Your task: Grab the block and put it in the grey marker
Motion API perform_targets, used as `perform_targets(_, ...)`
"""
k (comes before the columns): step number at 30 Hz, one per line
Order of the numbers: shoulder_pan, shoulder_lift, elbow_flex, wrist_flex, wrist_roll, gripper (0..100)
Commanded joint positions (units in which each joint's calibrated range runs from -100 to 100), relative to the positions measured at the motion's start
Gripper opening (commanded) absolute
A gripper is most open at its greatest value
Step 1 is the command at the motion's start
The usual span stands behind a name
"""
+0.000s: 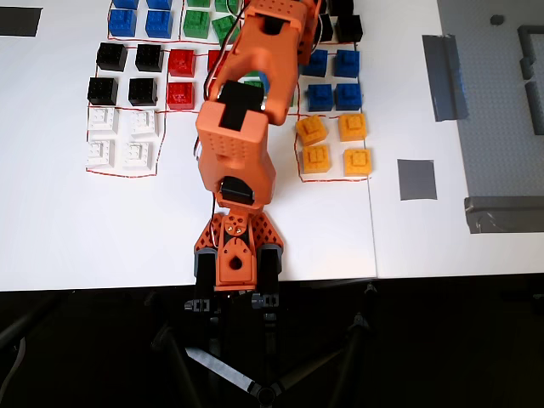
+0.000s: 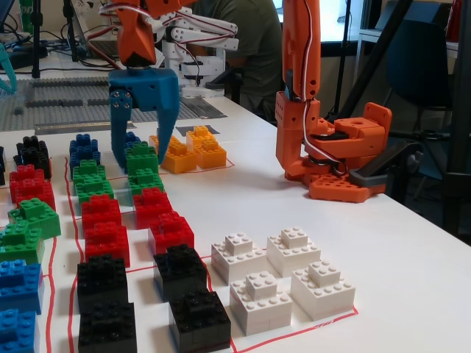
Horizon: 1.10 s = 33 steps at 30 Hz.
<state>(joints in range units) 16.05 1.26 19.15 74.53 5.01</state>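
One green block (image 2: pixel 141 157) between blue gripper (image 2: pixel 139 149) fingers; four white bricks (image 2: pixel 282 277).

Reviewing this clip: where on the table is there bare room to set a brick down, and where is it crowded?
Free: the white strip between the orange bricks and the grey marker, and the bare table below the white bricks, beside the arm base. Crowded: the brick grid under the gripper.
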Motion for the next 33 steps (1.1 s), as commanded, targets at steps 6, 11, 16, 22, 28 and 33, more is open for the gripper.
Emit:
perform_targets(6, -3.33, -6.70, -11.57, 5.15, -1.56, 0)
perform_targets(11, -2.24, -8.17, -16.93, 8.74, 0.00, 0)
perform_targets(16, 1.17, -8.26, -23.19, 11.93, 1.56, 0)
perform_targets(22, 5.58, -8.95, -29.10, 15.60, 3.86, 0)
perform_targets(28, 15.73, -10.59, -28.01, 16.98, 8.64, 0)
perform_targets(33, 27.21, -10.50, -26.64, 15.27, 14.65, 0)
